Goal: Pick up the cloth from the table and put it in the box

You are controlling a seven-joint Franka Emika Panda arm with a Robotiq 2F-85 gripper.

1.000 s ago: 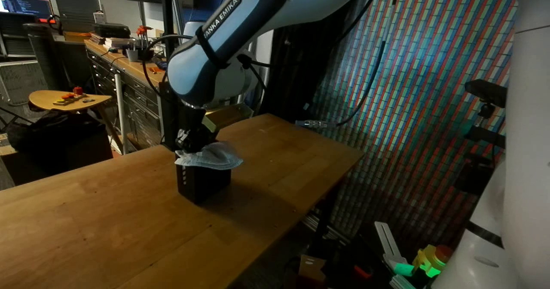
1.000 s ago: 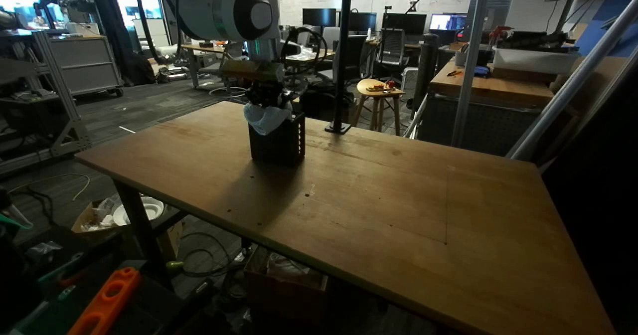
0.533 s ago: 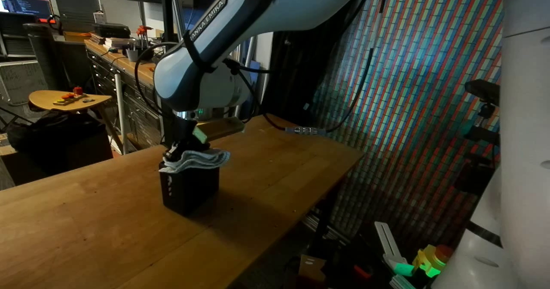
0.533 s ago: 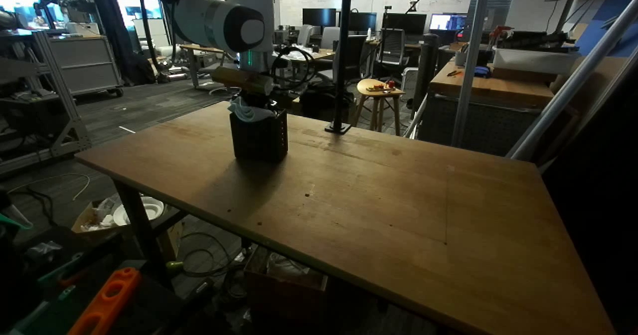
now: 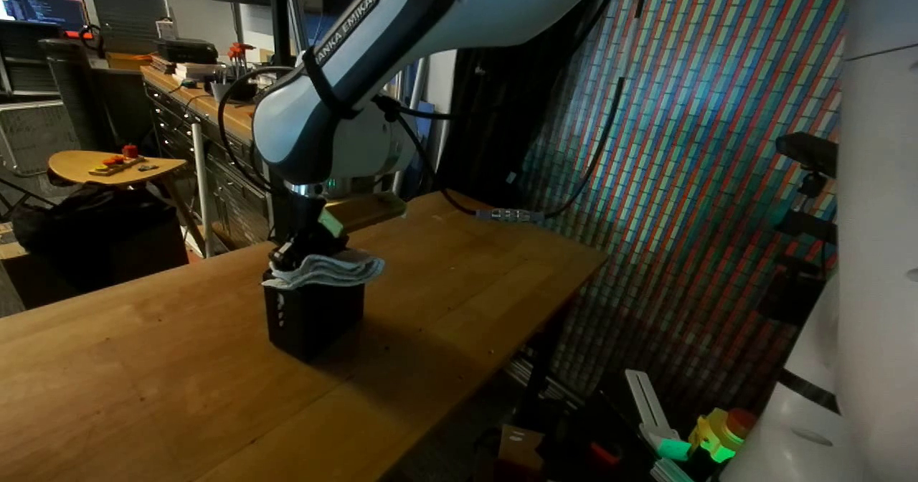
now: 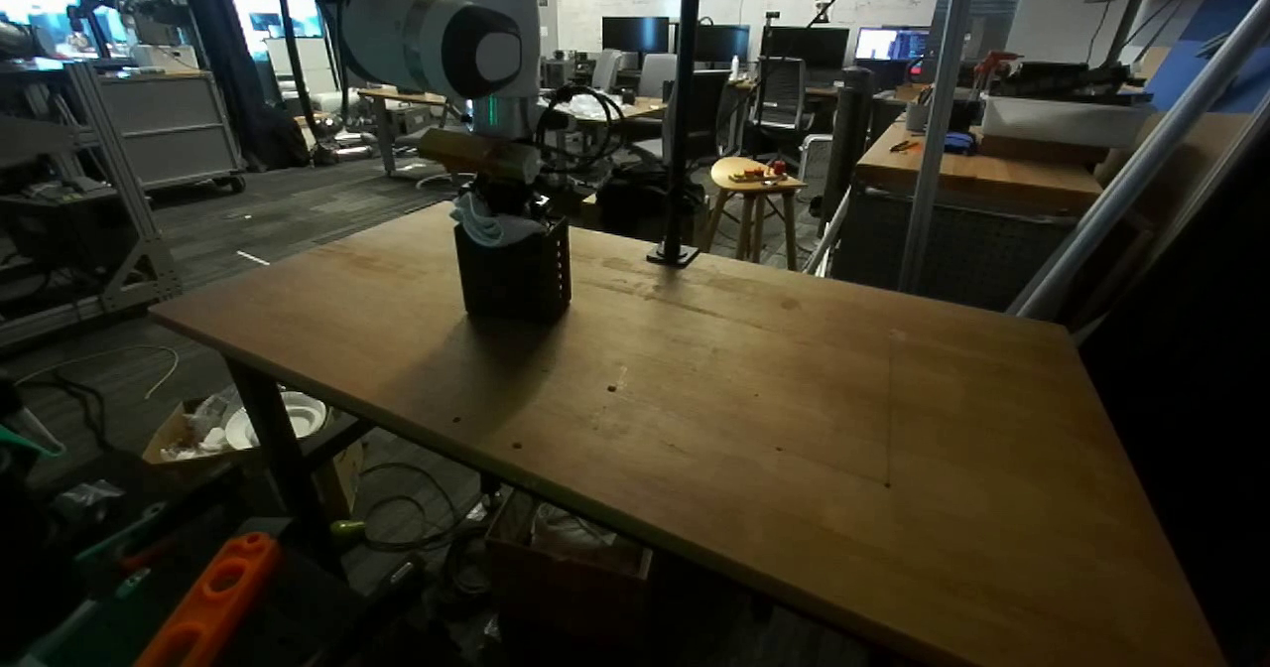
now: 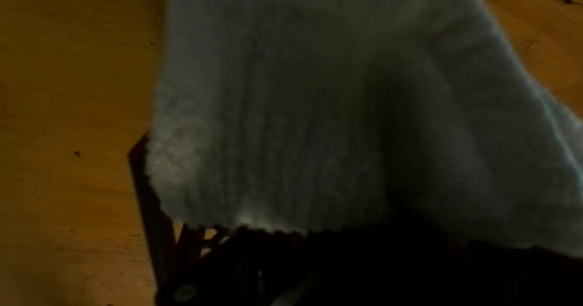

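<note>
A pale blue-grey cloth (image 5: 330, 270) lies bunched and folded across the top of a small black box (image 5: 315, 323). Part of the cloth hangs over the rim. The box stands upright on the wooden table (image 5: 158, 381). My gripper (image 5: 307, 249) points down at the box opening, touching the cloth. In an exterior view, the cloth (image 6: 491, 228) is bunched beside the gripper (image 6: 508, 197) over the box (image 6: 514, 275). In the wrist view, the cloth (image 7: 273, 114) fills most of the picture and the dark fingers show below it. The fingertips are hidden, so their opening does not show.
A black post (image 6: 680, 151) is fixed at the table's far edge, near the box. A stool with small toys (image 6: 756, 173) stands beyond the table. A wooden workbench with drawers (image 5: 215, 109) is behind. A cable connector (image 5: 509, 215) hangs near the table's edge.
The gripper has moved down and to the left in both exterior views. The box has slid along the table with it. The cloth has folded up on the rim. Little differs in the last half second.
</note>
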